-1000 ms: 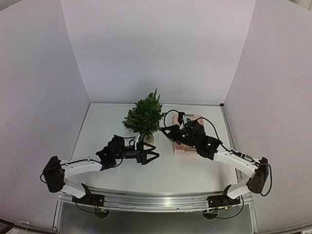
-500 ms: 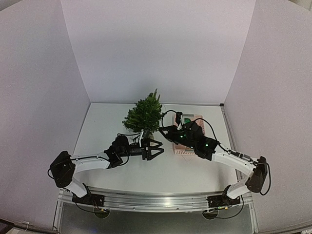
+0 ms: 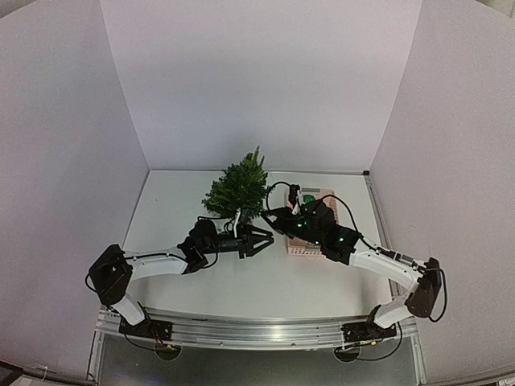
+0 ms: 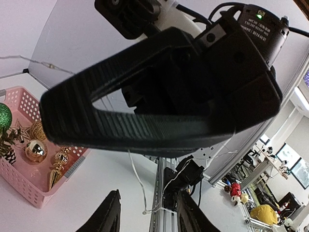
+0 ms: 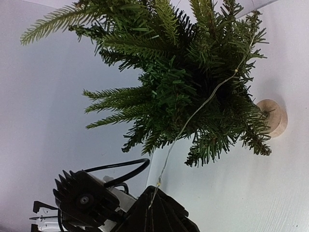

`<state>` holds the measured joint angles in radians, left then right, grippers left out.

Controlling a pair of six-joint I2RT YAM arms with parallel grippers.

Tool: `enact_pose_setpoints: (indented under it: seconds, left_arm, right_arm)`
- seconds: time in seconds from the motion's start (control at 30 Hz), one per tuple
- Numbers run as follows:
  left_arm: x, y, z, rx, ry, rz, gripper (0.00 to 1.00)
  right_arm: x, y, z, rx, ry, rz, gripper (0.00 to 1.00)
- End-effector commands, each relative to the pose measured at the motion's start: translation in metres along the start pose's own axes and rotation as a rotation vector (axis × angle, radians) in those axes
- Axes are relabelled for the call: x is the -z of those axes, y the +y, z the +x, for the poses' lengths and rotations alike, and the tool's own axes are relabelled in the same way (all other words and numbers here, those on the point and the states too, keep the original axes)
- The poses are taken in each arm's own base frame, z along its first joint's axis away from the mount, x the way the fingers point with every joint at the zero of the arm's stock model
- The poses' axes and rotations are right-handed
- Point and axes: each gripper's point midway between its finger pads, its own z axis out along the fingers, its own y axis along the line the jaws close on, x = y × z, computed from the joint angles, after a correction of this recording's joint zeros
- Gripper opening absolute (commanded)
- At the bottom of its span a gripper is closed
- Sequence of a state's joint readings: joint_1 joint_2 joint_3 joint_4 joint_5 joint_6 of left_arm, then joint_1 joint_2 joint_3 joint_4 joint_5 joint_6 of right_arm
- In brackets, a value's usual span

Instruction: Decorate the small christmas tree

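Top external: white tabletop (image 3: 322, 281), pale walls (image 3: 257, 80); small christmas tree (image 3: 238, 190) upright just left of pink basket (image 3: 310, 248). Left tool (image 3: 264, 240), partly apart, empty, left of the basket. Left wrist: basket holds gold baubles (image 4: 36, 151), green ball (image 4: 4, 116). Right wrist: right tool (image 5: 155, 195), closed, pinches thin wire (image 5: 193, 116) running into the tree.

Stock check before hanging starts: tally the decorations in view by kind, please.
green glitter ball: 1
shiny gold ball: 1
gold drop ornament: 1
woven tan ball: 1
dark pine cone: 1
star ornament: 1
wire light string: 1, leading into the small christmas tree, not in the pink basket
Total: 7; the basket runs off the left wrist frame, so more may be hidden.
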<state>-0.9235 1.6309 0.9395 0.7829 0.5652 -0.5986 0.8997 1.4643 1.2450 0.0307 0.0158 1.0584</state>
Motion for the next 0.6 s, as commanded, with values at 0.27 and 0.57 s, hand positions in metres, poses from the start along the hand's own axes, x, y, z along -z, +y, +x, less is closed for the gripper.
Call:
enact_pose_setpoints:
  seconds: [0.27,0.57]
  left_arm:
    - [0.006,-0.005,-0.022,-0.034,-0.012,0.045,0.0]
    - [0.057,0.025,-0.014,-0.268,0.18,-0.18,0.0]
  right_arm:
    - [0.017,0.021,-0.012,0.043,-0.059,-0.058,0.0]
    - [0.028,0.017,-0.019,0.132,-0.107,-0.036,0.11]
